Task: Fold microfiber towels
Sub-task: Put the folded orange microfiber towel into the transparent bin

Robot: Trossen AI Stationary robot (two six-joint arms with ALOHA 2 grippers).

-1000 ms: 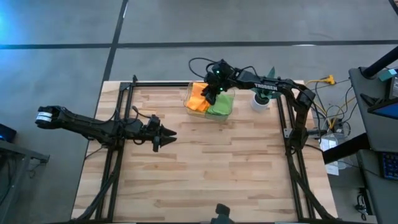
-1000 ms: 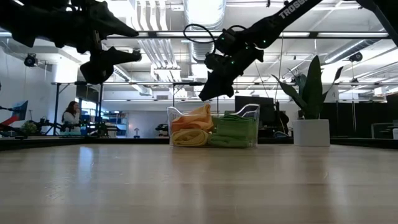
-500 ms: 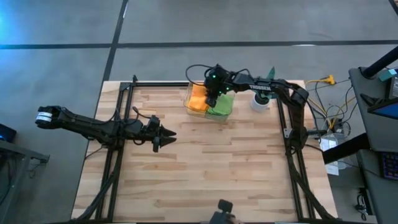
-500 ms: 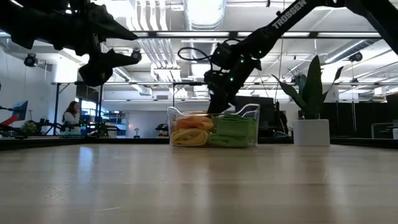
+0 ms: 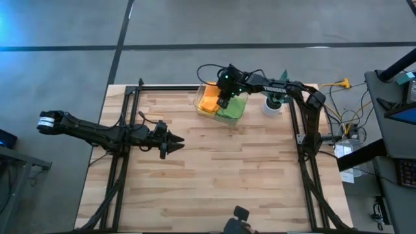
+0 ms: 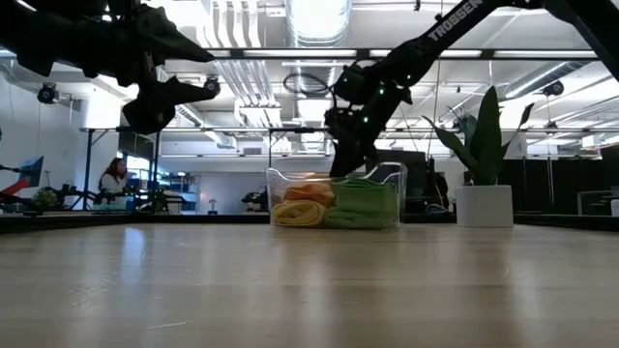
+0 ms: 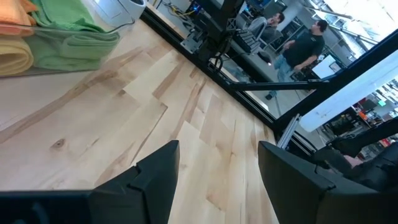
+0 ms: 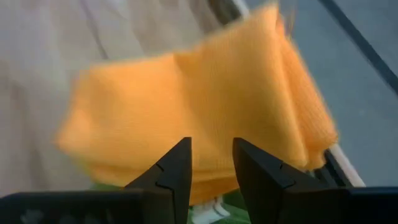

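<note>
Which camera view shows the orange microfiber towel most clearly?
The right wrist view: the orange microfiber towel fills it, just beyond the right gripper. The high view shows it as a small patch in the clear plastic bin. The low view shows its edge; the left wrist view, a corner.

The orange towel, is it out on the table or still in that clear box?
Still in the clear box. The orange towel lies bunched on the yellow one, beside the green ones; the right gripper hovers over it.
</note>
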